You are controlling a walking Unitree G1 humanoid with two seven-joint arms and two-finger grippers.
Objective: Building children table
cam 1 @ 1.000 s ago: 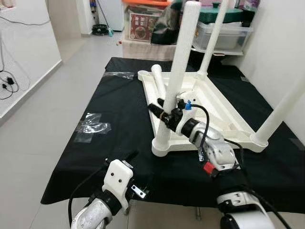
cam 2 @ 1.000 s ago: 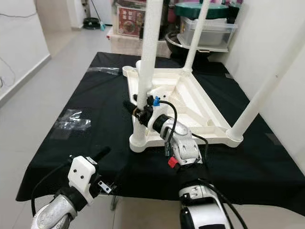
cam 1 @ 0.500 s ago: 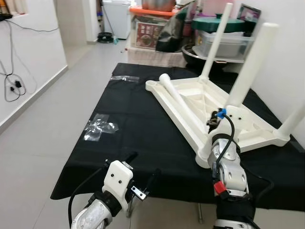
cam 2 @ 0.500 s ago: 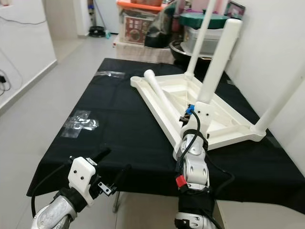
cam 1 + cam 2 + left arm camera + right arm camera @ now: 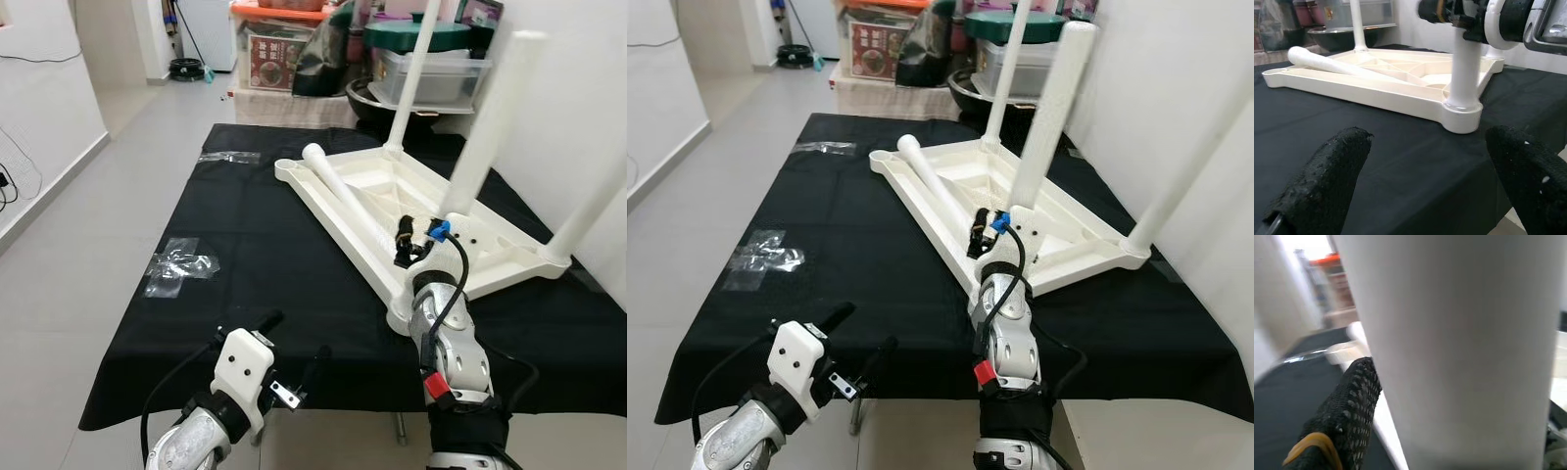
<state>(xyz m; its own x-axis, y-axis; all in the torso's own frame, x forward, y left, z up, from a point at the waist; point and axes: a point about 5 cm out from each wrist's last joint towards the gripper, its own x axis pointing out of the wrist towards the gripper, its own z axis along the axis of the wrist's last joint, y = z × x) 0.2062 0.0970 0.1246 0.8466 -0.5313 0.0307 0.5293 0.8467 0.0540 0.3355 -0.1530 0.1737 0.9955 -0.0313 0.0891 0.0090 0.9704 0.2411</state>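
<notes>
A white children's table (image 5: pixel 377 201) lies upside down on a black cloth (image 5: pixel 255 294). Three of its legs stand up: a near one (image 5: pixel 490 117), a far one (image 5: pixel 411 73) and a right one (image 5: pixel 593 201). A loose leg (image 5: pixel 338 186) lies across its underside. My right gripper (image 5: pixel 413 242) is shut on the near leg just above its corner socket (image 5: pixel 1462 105); one black finger (image 5: pixel 1352 401) presses against the leg. My left gripper (image 5: pixel 292 343) hovers open and empty over the cloth's front edge, facing the table; its pads (image 5: pixel 1327 171) are spread wide.
Strips of clear tape are stuck on the left of the cloth. Storage boxes and a lidded bin (image 5: pixel 431 73) stand behind the table. A white wall (image 5: pixel 588 59) runs close on the right; open floor (image 5: pixel 69 235) lies to the left.
The upside-down table has swung and shifted, so it sits differently on the cloth. My right gripper has stayed on the near leg, with the arm now drawn closer to my body. The left gripper has not moved.
</notes>
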